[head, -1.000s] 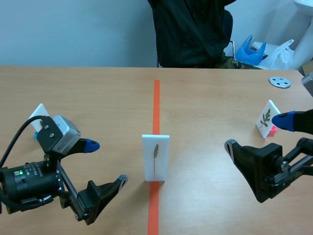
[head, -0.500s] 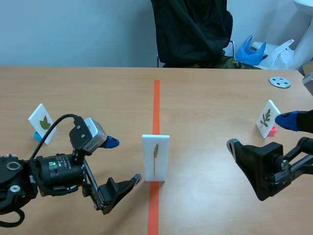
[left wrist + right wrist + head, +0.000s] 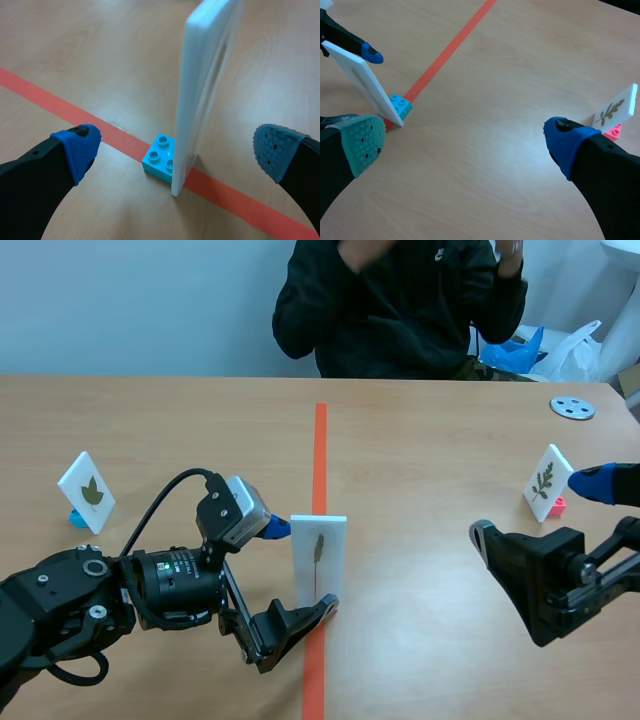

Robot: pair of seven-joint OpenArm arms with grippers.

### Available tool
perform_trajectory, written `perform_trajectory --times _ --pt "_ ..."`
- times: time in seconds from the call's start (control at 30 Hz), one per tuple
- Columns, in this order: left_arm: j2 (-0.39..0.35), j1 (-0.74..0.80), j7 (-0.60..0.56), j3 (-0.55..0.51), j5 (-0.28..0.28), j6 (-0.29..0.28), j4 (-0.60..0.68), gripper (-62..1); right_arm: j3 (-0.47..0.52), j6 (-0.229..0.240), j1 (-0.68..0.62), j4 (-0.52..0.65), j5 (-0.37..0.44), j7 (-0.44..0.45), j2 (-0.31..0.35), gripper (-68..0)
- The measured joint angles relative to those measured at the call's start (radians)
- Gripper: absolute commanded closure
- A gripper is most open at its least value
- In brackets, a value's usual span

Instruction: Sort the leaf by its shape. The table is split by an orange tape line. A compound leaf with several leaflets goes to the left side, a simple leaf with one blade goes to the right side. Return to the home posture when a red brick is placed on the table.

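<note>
Left wrist view showed your left claw (image 3: 177, 147) spread wide, with one blue dotted pad (image 3: 80, 147) on each side of the white card (image 3: 205, 75) and neither pad touching it. The card stood upright and edge-on between the fingers. Its foot was plugged into a cyan brick (image 3: 159, 159) that sat on the orange tape line (image 3: 45, 100), just ahead of the claw.

From the scene camera you could see the card's face with a slim leaf (image 3: 318, 548) on it, a single narrow shape. The claw's two fingers bracketed the card from its left edge and its lower corner.

Your right claw (image 3: 532, 507) was also spread and held nothing. It hung low over the surface (image 3: 420, 440), well apart from the centre card. Just beside its blue-padded finger a second card (image 3: 547, 478), printed with a many-leaflet sprig, leaned on a pink brick (image 3: 558, 505). A third card (image 3: 87, 490), bearing a broad leaf, stood well apart from the left claw, out beyond its arm. A person (image 3: 400, 310) in dark clothes sat across the surface.
</note>
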Motion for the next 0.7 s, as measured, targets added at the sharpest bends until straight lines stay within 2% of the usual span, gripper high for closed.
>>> perform_trajectory --times 0.23,0.33,0.47,0.63,0.7 --pt "0.001 0.001 0.000 0.006 0.001 0.000 0.000 -61.6 0.000 0.000 0.000 0.000 0.000 0.000 0.000 -67.9" --pt "0.001 0.001 0.000 0.006 0.001 0.000 0.000 -48.5 0.000 0.000 0.000 0.000 0.000 0.000 0.000 -67.9" --pt "0.001 0.001 0.000 0.006 0.001 0.000 0.000 -42.3 0.000 0.000 0.000 0.000 0.000 0.000 0.000 -67.9" --pt "0.001 0.001 0.000 0.006 0.001 0.000 0.000 -26.6 0.000 0.000 0.000 0.000 0.000 0.000 0.000 -67.9" --pt "0.001 0.001 0.000 0.006 0.001 0.000 0.000 -22.3 0.000 0.000 0.000 0.000 0.000 0.000 0.000 -67.9"
